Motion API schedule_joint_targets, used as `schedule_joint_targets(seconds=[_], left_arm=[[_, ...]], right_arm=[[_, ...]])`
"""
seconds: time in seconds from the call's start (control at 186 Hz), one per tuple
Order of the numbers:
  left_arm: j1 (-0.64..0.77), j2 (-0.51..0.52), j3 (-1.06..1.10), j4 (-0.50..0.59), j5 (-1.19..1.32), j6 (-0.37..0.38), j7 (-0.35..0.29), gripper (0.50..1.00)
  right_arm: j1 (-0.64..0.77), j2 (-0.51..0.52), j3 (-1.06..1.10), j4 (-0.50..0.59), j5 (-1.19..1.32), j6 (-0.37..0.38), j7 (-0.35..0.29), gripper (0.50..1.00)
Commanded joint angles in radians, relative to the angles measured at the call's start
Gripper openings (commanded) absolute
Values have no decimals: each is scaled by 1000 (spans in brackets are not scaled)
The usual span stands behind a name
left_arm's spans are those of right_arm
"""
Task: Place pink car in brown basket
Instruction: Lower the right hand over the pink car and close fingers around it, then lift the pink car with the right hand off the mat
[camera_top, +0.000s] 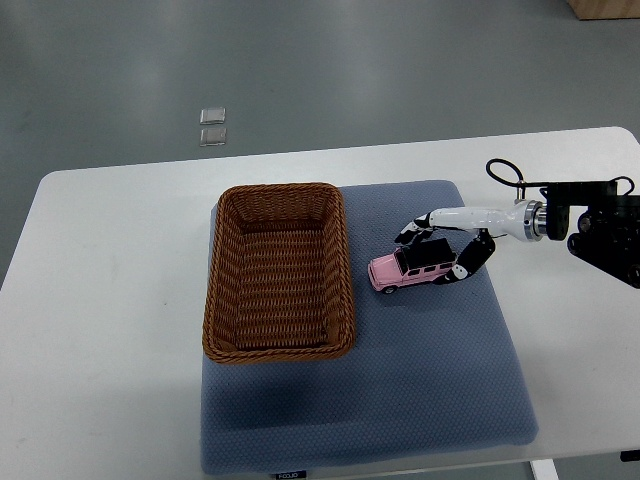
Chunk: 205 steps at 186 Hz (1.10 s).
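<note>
The right hand's fingers (462, 266) curl down around the rear of the pink car (411, 268), one group at its far side by the roof and a thumb-like finger at its near rear corner. They bracket the car closely but are not yet grasping it, with a gap on the far side. The right hand (445, 245) reaches in from the picture's right edge on a white forearm joined to a black wrist assembly with a looped cable.

The pink car sits upright on its wheels on the blue-grey mat (420, 380), its nose pointing toward the brown basket (278, 272) and a black rack on its roof. It lies just beside the basket's right wall, outside it, with a narrow strip of mat between them.

The brown basket is a rectangular woven one, resting on the left part of the mat. The mat lies on the white counter (100, 300).
</note>
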<state>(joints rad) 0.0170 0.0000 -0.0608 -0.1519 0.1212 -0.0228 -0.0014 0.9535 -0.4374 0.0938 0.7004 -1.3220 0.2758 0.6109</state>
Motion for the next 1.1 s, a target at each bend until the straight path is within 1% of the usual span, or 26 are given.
schedule_joint_targets(seconds=[0.0, 0.166, 0.301, 0.36, 0.413, 0.451, 0.499, 0.537, 0.671, 0.773, 0.961, 1.095], left_arm=[[0, 0, -1, 0, 0, 0, 0, 1000], [0, 0, -1, 0, 0, 0, 0, 1000], [0, 0, -1, 0, 0, 0, 0, 1000], [0, 0, -1, 0, 0, 0, 0, 1000], [0, 0, -1, 0, 0, 0, 0, 1000], [0, 0, 1, 0, 0, 0, 0, 1000], [0, 0, -1, 0, 0, 0, 0, 1000], [0, 0, 1, 0, 0, 0, 0, 1000], [0, 0, -1, 0, 0, 0, 0, 1000], [0, 0, -1, 0, 0, 0, 0, 1000], [0, 0, -1, 0, 0, 0, 0, 1000], [0, 0, 1, 0, 0, 0, 0, 1000]], right_arm=[[1, 0, 0, 1, 0, 2, 0, 819], [1, 2, 1, 1, 0, 0, 0, 791], [1, 0, 1, 1, 0, 0, 0, 709], [1, 0, 0, 1, -3, 0, 0, 658], [1, 0, 0, 1, -5, 0, 0, 646], [1, 0, -2, 1, -5, 0, 0, 617], [1, 0, -2, 1, -5, 0, 0, 607], [1, 0, -2, 1, -5, -1, 0, 582], [5, -4, 1, 1, -2, 0, 0, 566], [22, -11, 3, -1, 6, 3, 0, 568], [28, -20, 12, -1, 15, 5, 0, 556], [37, -30, 20, -7, 46, 39, 0, 549]])
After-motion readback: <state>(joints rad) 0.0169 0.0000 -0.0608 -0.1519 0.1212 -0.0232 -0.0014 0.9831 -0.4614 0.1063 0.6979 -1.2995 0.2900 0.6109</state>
